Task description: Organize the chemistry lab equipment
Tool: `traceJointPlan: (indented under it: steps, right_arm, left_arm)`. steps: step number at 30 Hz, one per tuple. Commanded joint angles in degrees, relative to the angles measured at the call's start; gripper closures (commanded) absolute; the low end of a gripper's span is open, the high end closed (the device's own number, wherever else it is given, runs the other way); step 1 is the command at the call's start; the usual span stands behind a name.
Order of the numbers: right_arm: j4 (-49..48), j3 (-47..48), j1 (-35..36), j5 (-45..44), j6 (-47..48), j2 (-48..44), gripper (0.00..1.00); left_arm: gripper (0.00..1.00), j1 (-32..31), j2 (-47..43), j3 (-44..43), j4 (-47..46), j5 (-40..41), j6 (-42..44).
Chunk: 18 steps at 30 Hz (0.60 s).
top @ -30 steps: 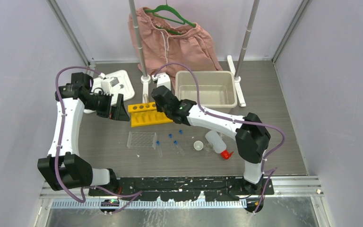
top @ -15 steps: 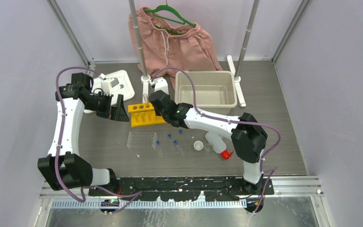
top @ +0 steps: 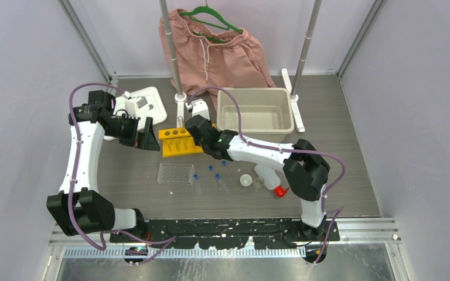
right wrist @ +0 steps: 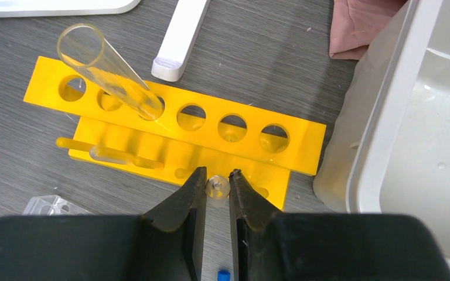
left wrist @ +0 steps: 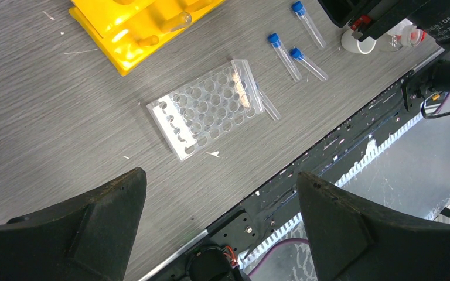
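Pinching small clear tube point(right wrist: 217, 187) in nearly closed right end effector point(right wrist: 217, 173), over yellow rack point(right wrist: 211, 126), frame centre. Holding left end effector point(left wrist: 222, 225) wide open, empty, above counter left of yellow rack.

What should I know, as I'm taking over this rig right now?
Left fingers: open, empty, over the table left of the yellow rack.
Right fingers: shut on a small clear tube at that rack's front.
Done: one big tube leans in a rack hole.
To do: blue-capped tubes, dish, beaker and tipped bottle lie loose; grid rack holds nothing.
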<state>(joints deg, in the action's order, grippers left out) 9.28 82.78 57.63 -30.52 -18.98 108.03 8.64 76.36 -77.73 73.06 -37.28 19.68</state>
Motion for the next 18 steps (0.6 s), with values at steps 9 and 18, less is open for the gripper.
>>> traceJointPlan:
  steps: [9, 18]
  right_arm:
    - [-3.9, 0.7, 0.2, -2.1, 1.4, -0.2, 0.99]
    - [-4.3, 2.5, 0.2, -2.5, 2.2, -2.1, 0.99]
  left_arm:
    - [0.00, 0.2, -1.6, -0.4, -0.3, -0.9, 0.9]
    - [0.00, 0.3, -1.5, -0.6, -0.2, -1.1, 1.0]
